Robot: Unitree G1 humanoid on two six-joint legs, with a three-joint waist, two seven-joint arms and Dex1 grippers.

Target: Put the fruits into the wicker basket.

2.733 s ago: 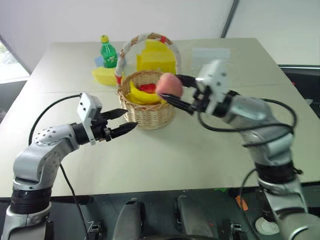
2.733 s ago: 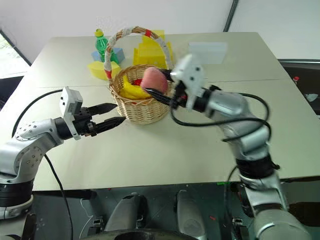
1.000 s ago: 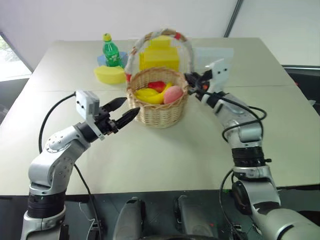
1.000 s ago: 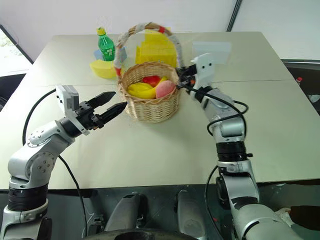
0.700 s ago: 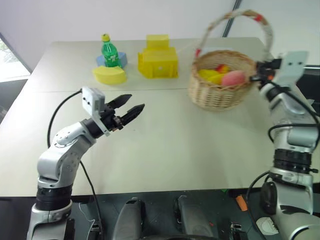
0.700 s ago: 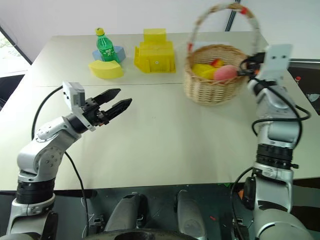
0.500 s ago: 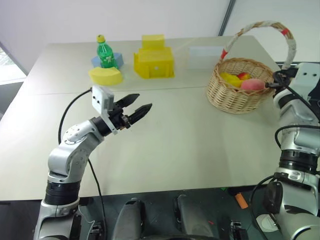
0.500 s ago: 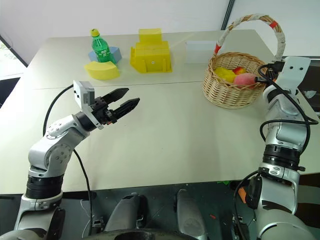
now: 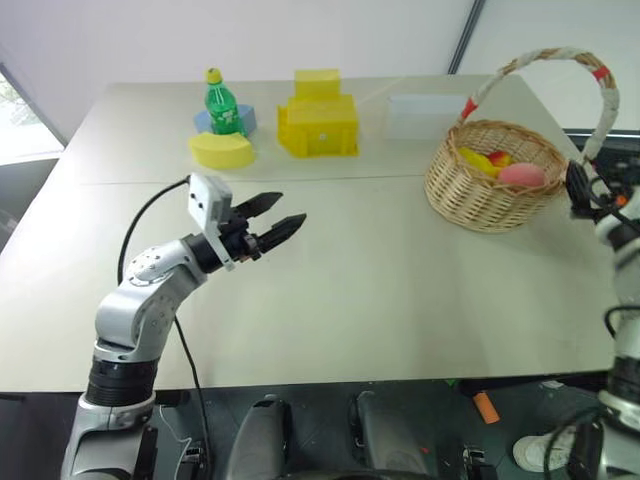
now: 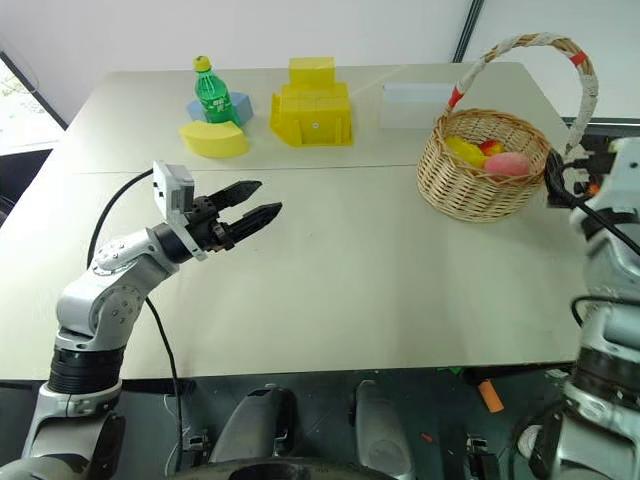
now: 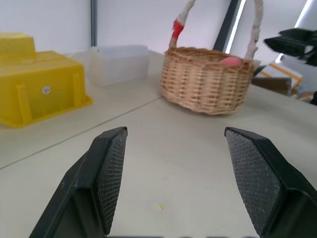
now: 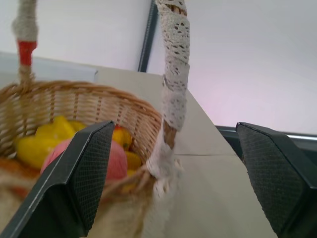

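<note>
Closest to you, the left gripper (image 9: 272,221) hangs over the bare front part of the table (image 9: 380,300). Its two black fingers are spread apart and nothing is between them.

Look over to the right edge. The right gripper (image 10: 556,176) is partly cut off by the picture's side, so you can only see a bit of it from the head. From its own wrist camera you can see its two fingers (image 12: 81,178) spread wide, with nothing pinched. It sits just beside the wicker basket (image 9: 495,195), near where the handle (image 12: 171,84) meets the rim.

The one basket stands on the right part of the table. The fruits are inside it. You can count a pink peach (image 9: 522,174), a yellow banana (image 9: 476,160) and a bit of a red-yellow apple (image 9: 499,158). The basket wall hides the lower parts of them, so you cannot tell if more fruits lie under these.

At the far side of the table you can count one yellow box (image 9: 320,122), one yellow half-round block (image 9: 221,149), one green bottle (image 9: 221,104) and one clear box (image 9: 425,115). A blue thing (image 9: 246,119) peeks out behind the bottle, mostly hidden.
</note>
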